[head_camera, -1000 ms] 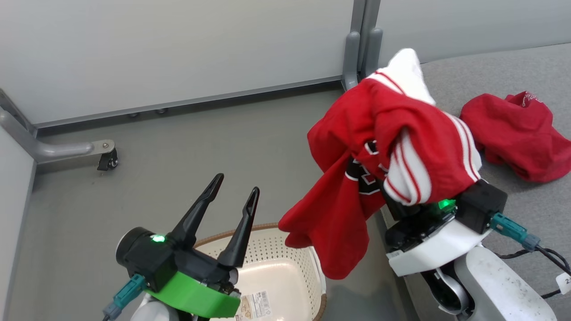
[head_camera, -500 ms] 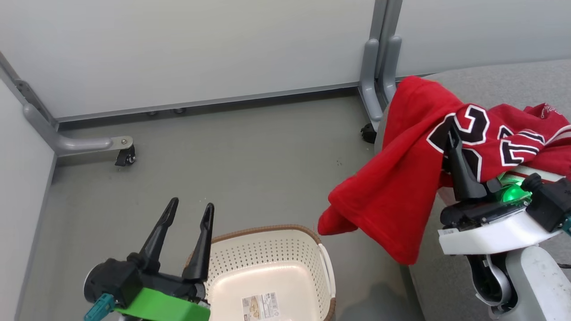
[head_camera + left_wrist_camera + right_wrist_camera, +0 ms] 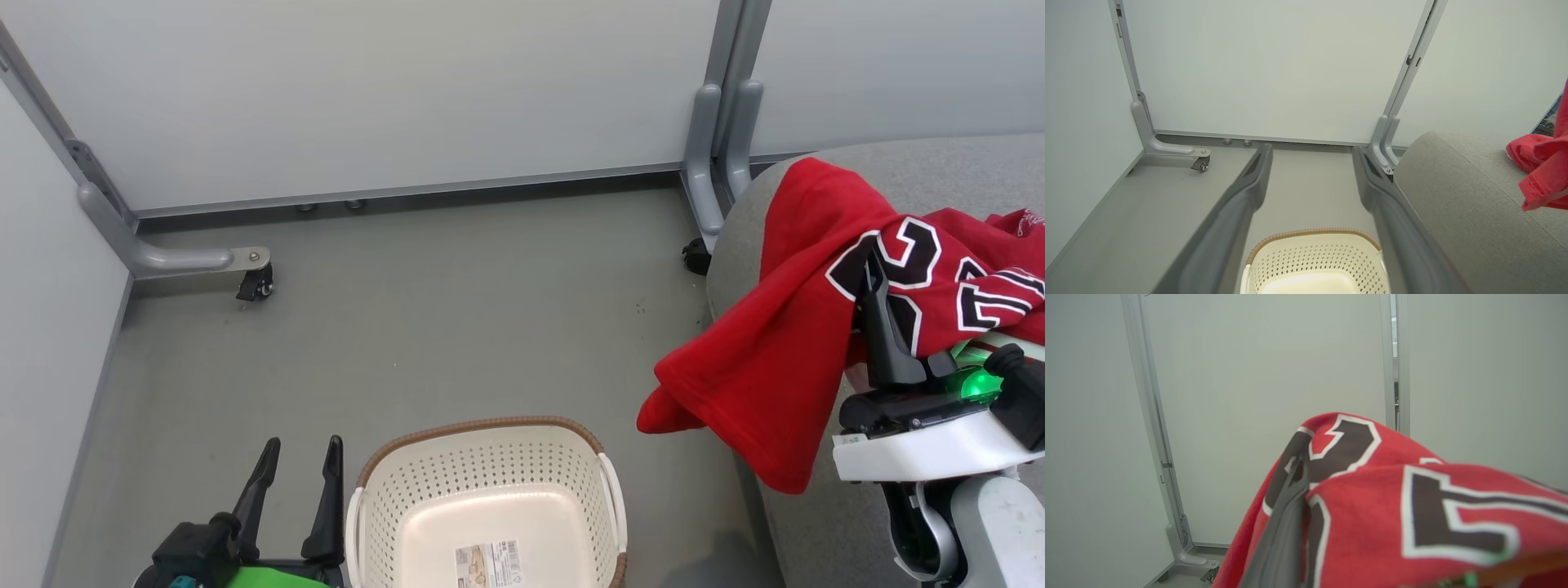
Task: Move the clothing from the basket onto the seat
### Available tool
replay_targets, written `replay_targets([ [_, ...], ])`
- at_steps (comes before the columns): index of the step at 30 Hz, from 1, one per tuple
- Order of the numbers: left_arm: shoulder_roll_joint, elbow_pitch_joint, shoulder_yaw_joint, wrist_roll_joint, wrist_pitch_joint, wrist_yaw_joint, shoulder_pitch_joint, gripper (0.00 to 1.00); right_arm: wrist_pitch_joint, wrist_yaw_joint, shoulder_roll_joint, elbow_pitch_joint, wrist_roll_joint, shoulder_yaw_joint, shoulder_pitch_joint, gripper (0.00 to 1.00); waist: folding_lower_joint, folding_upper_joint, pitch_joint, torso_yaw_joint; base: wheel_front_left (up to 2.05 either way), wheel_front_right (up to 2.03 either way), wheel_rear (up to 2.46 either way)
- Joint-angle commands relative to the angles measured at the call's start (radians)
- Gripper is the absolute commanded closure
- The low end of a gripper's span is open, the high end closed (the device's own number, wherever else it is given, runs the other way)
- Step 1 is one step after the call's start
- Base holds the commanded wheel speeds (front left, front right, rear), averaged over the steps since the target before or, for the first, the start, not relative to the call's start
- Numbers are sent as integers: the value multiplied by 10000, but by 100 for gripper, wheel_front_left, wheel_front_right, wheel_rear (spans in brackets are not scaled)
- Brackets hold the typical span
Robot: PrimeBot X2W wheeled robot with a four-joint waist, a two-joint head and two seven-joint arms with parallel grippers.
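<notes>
Head view: the bright red jersey with black-and-white numbers point(image 3: 767, 351) is held up by the right gripper above the large grey upholstered seat point(image 3: 898, 163), one fold hanging past its edge. It partly covers the right gripper point(image 3: 886, 294), which is closed on it. The cream perforated plastic basket point(image 3: 490, 465) stands on the floor point(image 3: 408, 327), just beside the left gripper point(image 3: 302, 447), which is spread wide.

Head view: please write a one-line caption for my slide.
Numbered red jersey held up by the right gripper above the grey seat; empty basket on the floor, open left gripper beside it.
</notes>
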Motion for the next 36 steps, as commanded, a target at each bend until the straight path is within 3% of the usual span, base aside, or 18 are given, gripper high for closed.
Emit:
replay_targets([
  [1,-18,64,74,119,-2,-26,155,0,-7,0,10,21,-85,-38,151,100,0,0,-23,16,0,0,0],
  [25,-285,277,456,603,-2,-26,61,0,-7,0,4,96,-18,61,-61,100,0,0,-69,-191,0,0,0],
  [36,-294,202,240,385,-3,-26,-135,0,-7,0,-83,-99,-127,-171,-273,100,0,0,226,-1364,0,0,0],
])
